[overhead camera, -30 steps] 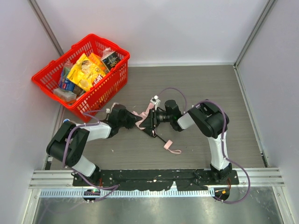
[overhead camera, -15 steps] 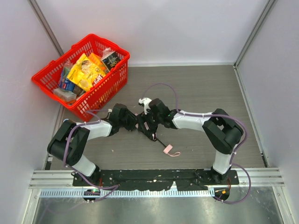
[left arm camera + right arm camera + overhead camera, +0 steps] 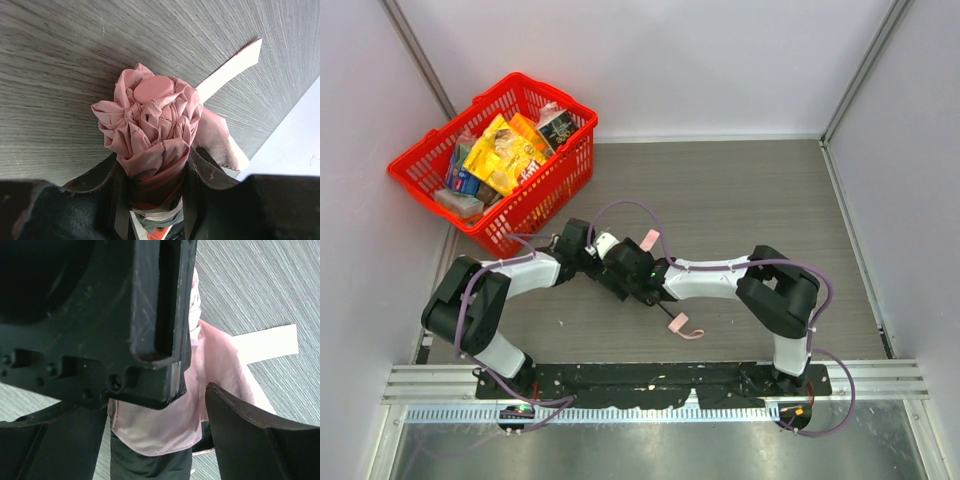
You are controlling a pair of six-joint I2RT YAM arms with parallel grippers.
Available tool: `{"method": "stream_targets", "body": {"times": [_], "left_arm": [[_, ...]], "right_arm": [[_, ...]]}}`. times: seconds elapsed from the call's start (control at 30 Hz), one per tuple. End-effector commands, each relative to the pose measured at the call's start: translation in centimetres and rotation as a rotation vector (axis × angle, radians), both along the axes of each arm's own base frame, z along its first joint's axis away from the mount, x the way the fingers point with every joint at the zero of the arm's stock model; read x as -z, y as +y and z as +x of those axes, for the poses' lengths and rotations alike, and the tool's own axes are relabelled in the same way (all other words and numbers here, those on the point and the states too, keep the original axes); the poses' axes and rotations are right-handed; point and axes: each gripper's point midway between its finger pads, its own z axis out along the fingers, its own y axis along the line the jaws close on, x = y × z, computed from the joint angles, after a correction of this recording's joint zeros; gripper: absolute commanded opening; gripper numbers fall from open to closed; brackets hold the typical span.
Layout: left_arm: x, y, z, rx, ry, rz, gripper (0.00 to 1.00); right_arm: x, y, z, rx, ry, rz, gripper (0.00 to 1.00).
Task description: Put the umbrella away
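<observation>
Left wrist view: the left gripper (image 3: 156, 167) is clamped around the bunched pink umbrella (image 3: 155, 117), just behind its round cap, over the grey table (image 3: 60, 60). Right wrist view: the right gripper (image 3: 155, 405) straddles pink fabric, but a black part close to the lens (image 3: 100, 315) hides half of it, so its grip cannot be told. Farther off, in the top view, both wrists mostly cover the umbrella, near the red basket (image 3: 545, 195).

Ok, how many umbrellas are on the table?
1: the pink umbrella, mid-table, its folded canopy clamped in the left gripper, the right gripper straddling it. The red basket's packets could hide another.
</observation>
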Motion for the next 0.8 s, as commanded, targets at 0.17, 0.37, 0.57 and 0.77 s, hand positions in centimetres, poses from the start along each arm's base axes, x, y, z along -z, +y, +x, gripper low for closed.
{"method": "stream_targets", "body": {"times": [0.17, 0.37, 0.57, 0.77], "left_arm": [[6.1, 5.0, -7.7, -0.015, 0.312, 0.25, 0.0], [6.3, 4.4, -7.2, -0.041, 0.249, 0.193, 0.0], [4.1, 2.8, -4.1, 0.027, -0.019, 0.101, 0.62], [3.2, 2.9, -3.4, 0.029, -0.1, 0.093, 0.96]], "right_arm": [[2.8, -0.6, 1.3, 0.086, -0.09, 0.0, 0.55], [6.3, -1.3, -0.2, 0.081, 0.009, 0.017, 0.01], [9.0, -1.5, -2.7, -0.006, 0.257, 0.143, 0.01], [8.9, -1.6, -4.2, -0.066, 0.476, 0.361, 0.01]]}}
